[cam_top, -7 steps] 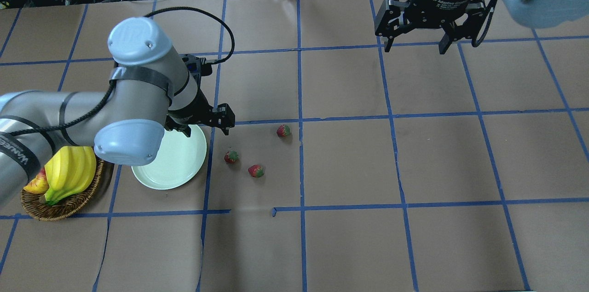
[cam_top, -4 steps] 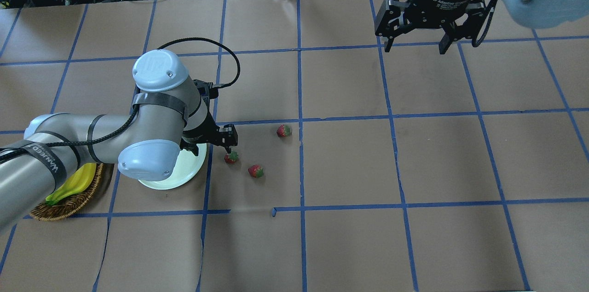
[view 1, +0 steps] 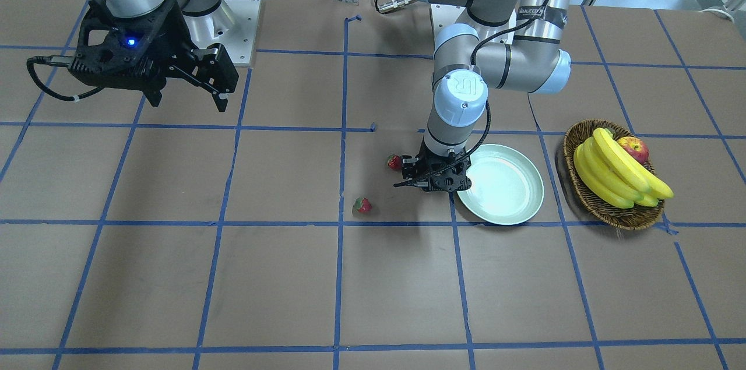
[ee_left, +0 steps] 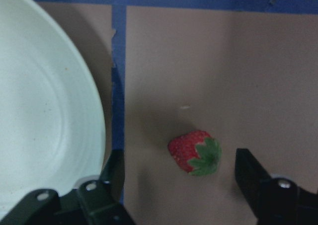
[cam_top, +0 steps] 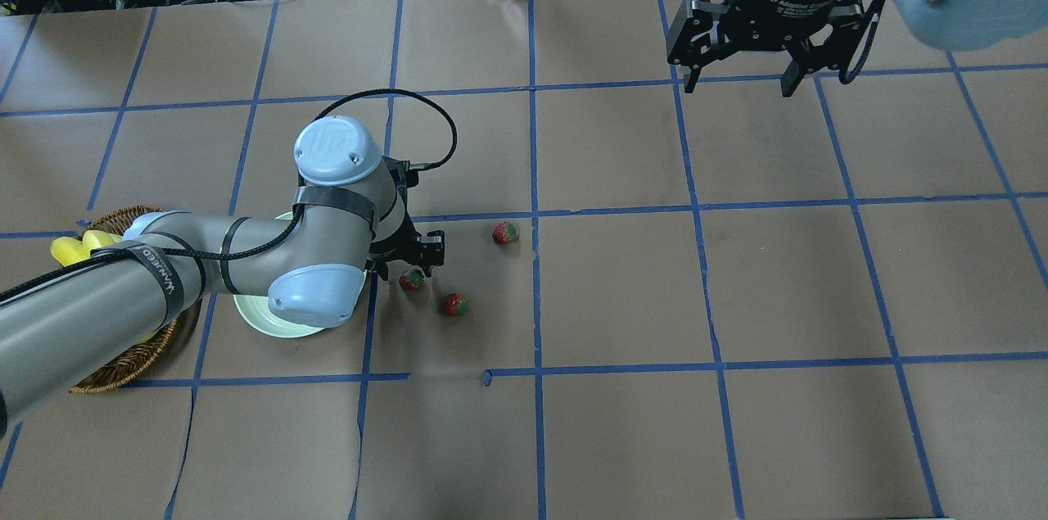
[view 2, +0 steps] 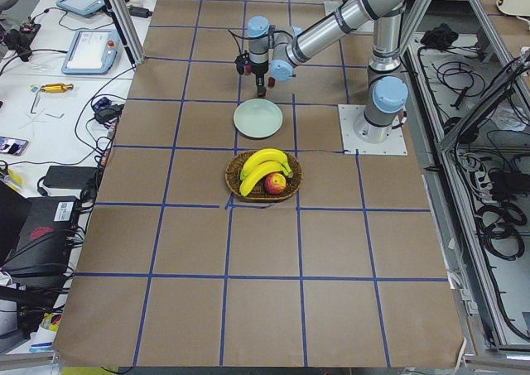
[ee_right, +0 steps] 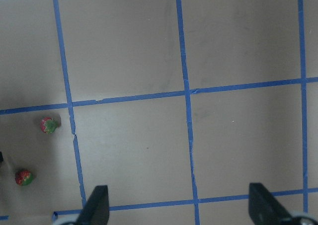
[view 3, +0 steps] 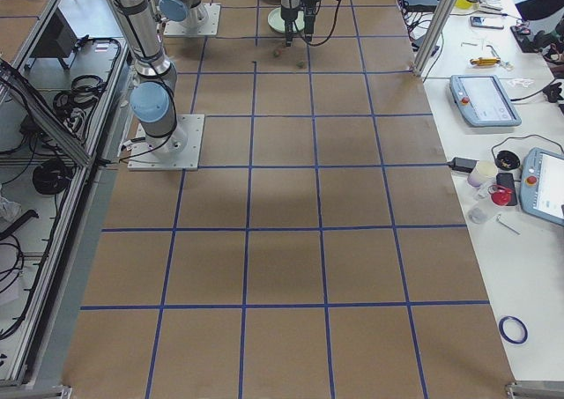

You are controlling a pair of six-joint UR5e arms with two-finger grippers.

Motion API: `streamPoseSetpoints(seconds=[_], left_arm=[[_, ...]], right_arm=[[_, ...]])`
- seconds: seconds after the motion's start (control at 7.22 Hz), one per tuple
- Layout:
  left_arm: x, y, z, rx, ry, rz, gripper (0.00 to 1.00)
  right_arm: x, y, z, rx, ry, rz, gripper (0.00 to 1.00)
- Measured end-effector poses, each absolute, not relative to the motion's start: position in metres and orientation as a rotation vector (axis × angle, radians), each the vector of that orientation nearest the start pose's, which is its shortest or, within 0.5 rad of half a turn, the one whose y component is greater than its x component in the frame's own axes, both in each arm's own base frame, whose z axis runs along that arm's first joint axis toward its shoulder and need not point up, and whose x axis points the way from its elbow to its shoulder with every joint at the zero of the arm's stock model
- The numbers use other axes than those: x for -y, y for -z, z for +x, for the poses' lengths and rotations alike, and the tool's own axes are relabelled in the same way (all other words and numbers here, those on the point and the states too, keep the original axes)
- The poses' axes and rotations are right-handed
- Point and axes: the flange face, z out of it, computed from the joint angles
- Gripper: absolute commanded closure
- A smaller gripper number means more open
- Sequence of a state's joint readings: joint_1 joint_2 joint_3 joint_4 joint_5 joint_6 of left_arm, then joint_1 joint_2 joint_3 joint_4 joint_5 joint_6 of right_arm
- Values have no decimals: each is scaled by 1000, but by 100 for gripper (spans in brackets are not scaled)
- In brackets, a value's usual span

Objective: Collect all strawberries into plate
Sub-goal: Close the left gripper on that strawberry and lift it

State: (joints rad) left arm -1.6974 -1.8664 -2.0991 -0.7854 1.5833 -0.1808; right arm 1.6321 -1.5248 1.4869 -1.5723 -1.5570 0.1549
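Observation:
Three strawberries lie on the brown table: one (cam_top: 412, 280) nearest the plate, one (cam_top: 455, 305) to its right, one (cam_top: 505, 232) farther out. The mint-green plate (cam_top: 262, 322) is empty and partly hidden under my left arm. My left gripper (cam_top: 409, 260) is open and low over the nearest strawberry; in the left wrist view that strawberry (ee_left: 195, 158) sits between the fingers, untouched, with the plate (ee_left: 44, 125) to its left. In the front view the gripper (view 1: 437, 180) hides it. My right gripper (cam_top: 741, 78) is open and empty, high at the far right.
A wicker basket (view 1: 606, 207) with bananas (view 1: 612, 169) and an apple (view 1: 634, 147) stands beside the plate (view 1: 507, 189), on the side away from the strawberries. The right wrist view shows two strawberries (ee_right: 48, 125) (ee_right: 24, 177) at its left edge.
My left arm has swung from over the plate toward the strawberries and lowered, bringing the open gripper down around the nearest one. The right arm and the strawberries have not moved.

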Motion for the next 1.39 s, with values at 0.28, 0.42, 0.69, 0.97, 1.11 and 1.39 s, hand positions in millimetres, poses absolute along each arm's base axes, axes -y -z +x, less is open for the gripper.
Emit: streamPoseSetpoints(seconds=[0.28, 0.42, 0.69, 0.97, 1.11, 1.39], left_arm=[[466, -175, -193, -3094, -53, -73, 100], [468, -177, -193, -3086, -44, -69, 100], [482, -209, -195, -3080, 20, -50, 100], [498, -252, -184, -3028, -9, -18, 100], [500, -260, -170, -3015, -35, 17, 100], [499, -249, -120, -3015, -97, 85, 100]], right_arm=[[504, -503, 166, -3121, 49, 146, 0], [504, -502, 166, -3121, 44, 146, 0], [504, -501, 166, -3121, 41, 146, 0], [504, -501, 166, -3121, 41, 146, 0], [504, -501, 166, -3122, 41, 146, 0], [504, -500, 165, -3124, 39, 141, 0]])
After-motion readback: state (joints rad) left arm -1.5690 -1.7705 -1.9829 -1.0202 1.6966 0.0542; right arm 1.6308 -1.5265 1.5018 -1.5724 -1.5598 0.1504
